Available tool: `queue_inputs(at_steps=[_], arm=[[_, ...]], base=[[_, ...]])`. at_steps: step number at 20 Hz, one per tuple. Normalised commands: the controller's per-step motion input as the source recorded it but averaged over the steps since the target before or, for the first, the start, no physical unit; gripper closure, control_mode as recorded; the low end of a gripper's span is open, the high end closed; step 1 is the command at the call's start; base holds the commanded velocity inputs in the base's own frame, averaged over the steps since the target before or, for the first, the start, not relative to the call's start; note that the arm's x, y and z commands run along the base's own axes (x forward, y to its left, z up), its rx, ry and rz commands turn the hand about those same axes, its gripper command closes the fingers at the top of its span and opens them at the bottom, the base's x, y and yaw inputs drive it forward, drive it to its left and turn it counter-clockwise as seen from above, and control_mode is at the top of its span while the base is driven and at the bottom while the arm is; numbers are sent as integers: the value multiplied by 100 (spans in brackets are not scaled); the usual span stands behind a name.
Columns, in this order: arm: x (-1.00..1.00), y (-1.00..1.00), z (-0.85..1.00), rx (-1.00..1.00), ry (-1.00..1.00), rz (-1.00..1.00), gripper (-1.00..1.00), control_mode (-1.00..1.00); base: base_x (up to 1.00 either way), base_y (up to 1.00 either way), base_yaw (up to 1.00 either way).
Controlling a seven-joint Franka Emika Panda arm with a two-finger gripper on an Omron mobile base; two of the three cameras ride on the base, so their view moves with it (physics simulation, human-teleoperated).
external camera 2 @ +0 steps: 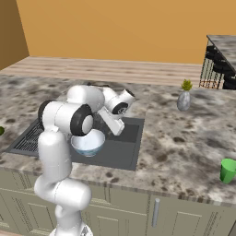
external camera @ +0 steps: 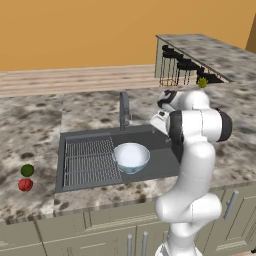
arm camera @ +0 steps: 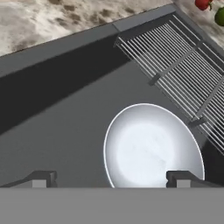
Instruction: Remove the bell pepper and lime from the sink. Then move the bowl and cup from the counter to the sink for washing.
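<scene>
Hanging over the sink (external camera: 165, 165) with its jaws spread wide and nothing between them, the pincer (arm camera: 111, 178) is tilted, and the bowl (arm camera: 151, 146) sits on the basin floor off to one side of the fingertips, beside the wire rack (external camera: 90, 161). Both fruits lie on the counter (external camera: 30, 135) well away from the pincer: in the hand view the bell pepper (arm camera: 202, 4) and the lime (arm camera: 219, 16) sit just past the far edge of the rack, close together, outside the basin.

What remains, by my reading, is the cup (external camera 2: 227, 170). It stands upright on the counter well off to the pincer's other side, opposite the fruits, near the front edge and past the basin's rim. Reaching it likely means lifting clear of the bowl and swinging far across, away from the rack, possibly with the base driving along. A vase with a plant (external camera 2: 184, 97) stands farther back on that same side, apart from the cup.
</scene>
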Motion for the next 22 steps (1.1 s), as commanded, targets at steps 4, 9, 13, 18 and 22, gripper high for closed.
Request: queue_inputs(at_steps=[4,9,13,18,22], arm=[[-25,-7,41,-6,12,-26,-100,-100],[-24,-10,37,-13,10,-27,-100,-100],[-27,-14,33,-15,4,-27,-100,-100],[-30,-13,29,-14,2,-31,-100,-100],[-31,-14,20,-17,0,-35,-100,-100]], base=[[0,0,0],[0,0,0],[0,0,0],[0,0,0],[0,0,0]])
